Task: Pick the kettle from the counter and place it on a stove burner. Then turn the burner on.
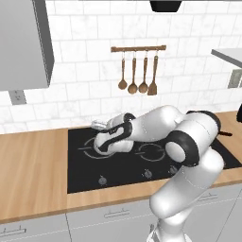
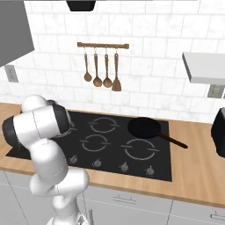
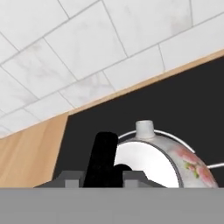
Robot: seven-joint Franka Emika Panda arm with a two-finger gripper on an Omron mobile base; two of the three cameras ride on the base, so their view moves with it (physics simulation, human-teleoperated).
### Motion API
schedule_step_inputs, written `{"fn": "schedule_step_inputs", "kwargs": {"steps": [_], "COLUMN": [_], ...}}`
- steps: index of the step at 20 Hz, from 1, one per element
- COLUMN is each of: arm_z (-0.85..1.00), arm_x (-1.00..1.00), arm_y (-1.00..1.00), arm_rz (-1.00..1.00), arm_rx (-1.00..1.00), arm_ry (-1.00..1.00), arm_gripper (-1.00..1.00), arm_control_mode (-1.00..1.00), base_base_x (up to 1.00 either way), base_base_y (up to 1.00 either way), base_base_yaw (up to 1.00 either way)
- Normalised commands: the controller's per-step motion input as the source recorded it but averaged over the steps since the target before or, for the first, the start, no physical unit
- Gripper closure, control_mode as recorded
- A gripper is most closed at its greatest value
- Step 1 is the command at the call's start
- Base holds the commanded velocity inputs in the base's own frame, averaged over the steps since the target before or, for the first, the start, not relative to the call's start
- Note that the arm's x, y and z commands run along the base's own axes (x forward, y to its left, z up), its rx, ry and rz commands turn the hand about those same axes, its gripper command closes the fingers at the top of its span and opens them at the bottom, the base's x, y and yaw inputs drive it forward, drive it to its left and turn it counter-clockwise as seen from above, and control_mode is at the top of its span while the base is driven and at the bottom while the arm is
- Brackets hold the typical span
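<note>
The kettle (image 3: 175,162) looms close in the hand view, white with a pink flower print, its spout (image 3: 144,128) pointing away. My gripper (image 3: 103,175) is shut on its black arched handle (image 3: 101,153). In the left base view the gripper (image 1: 106,141) reaches left over the black glass stove (image 1: 123,170), with the kettle hidden behind the hand. The kettle is over the rear left stove burner, whose grey ring (image 3: 177,135) curves behind it. Whether the kettle touches the glass I cannot tell. In the right base view my own arm hides the kettle.
A black frying pan (image 2: 144,127) sits on the rear right ring, handle pointing right. Knobs (image 2: 124,167) line the stove's front edge. The wood-grain counter (image 1: 33,170) runs on both sides. A utensil rack (image 2: 103,46) hangs on the tiled wall; a dark appliance (image 2: 219,132) stands far right.
</note>
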Motion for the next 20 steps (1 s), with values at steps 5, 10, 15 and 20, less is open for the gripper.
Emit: {"fn": "schedule_step_inputs", "kwargs": {"steps": [5, 10, 15, 20], "arm_z": [0.07, -0.21, -0.17, -0.25], "arm_x": [0.56, 0.02, 0.00, 0.00], "arm_y": [0.64, 0.27, 0.18, 0.00], "arm_rz": [-0.03, 0.01, 0.01, 0.00], "arm_rx": [0.02, 0.00, -0.03, -0.13], "arm_ry": [0.25, 0.09, 0.06, 0.01], "arm_gripper": [1.00, 1.00, 1.00, 1.00], "arm_control_mode": [-1.00, -1.00, -1.00, -1.00], "base_base_x": [0.00, 0.00, 0.00, 0.00], "base_base_y": [0.00, 0.00, 0.00, 0.00], "base_base_yaw": [0.00, 0.00, 0.00, 0.00]}}
